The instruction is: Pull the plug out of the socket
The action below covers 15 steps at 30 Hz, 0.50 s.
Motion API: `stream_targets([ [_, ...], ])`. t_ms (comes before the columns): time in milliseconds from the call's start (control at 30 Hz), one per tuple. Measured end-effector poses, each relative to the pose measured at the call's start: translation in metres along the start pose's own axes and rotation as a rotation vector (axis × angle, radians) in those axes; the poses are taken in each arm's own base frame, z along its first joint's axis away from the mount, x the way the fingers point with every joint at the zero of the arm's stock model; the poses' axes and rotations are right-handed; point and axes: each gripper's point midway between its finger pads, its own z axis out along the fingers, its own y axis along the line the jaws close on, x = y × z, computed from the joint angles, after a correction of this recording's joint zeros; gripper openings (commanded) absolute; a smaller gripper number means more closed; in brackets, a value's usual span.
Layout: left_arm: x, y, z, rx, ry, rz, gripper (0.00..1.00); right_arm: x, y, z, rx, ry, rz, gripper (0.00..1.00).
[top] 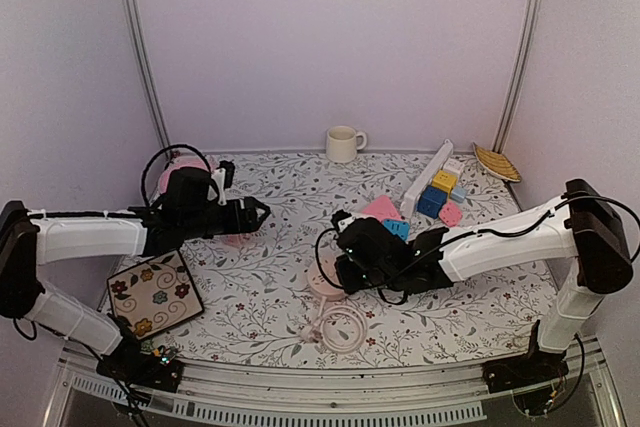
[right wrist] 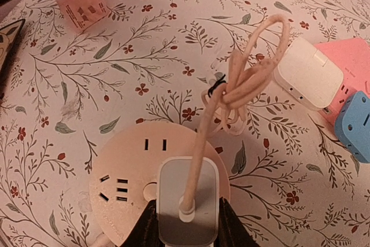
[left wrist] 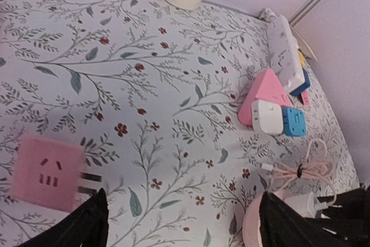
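Both jaws of the right gripper (right wrist: 186,224) clench the white plug (right wrist: 188,198), which sits on the round socket (right wrist: 124,172) near the cloth's (top: 290,197) front edge, prongs hidden, while the left gripper (left wrist: 182,224) hangs spread wide over open cloth beside a blurred pink cube (left wrist: 46,172).

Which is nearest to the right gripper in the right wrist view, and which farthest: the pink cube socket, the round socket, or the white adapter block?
1. round socket, directly below the fingers, which grip its white plug.
2. white adapter block, up to the right.
3. pink cube socket, far upper left corner.
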Motion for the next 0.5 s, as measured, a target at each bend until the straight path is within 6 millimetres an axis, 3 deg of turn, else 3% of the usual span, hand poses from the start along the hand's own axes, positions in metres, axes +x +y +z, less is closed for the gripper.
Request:
stream_targets([
  [133, 0.057, -0.036, -0.001, 0.113, 0.132, -0.003, 0.87, -0.004, -0.002, -0.004, 0.002, -0.016, 0.011, 0.02],
  [267, 0.098, -0.053, 0.0, 0.183, 0.245, -0.074, 0.84, -0.015, -0.001, -0.011, -0.006, -0.05, 0.03, 0.02],
  [500, 0.111, -0.078, 0.004, 0.304, 0.303, -0.209, 0.8, -0.033, 0.003, -0.019, -0.033, -0.11, 0.063, 0.02],
])
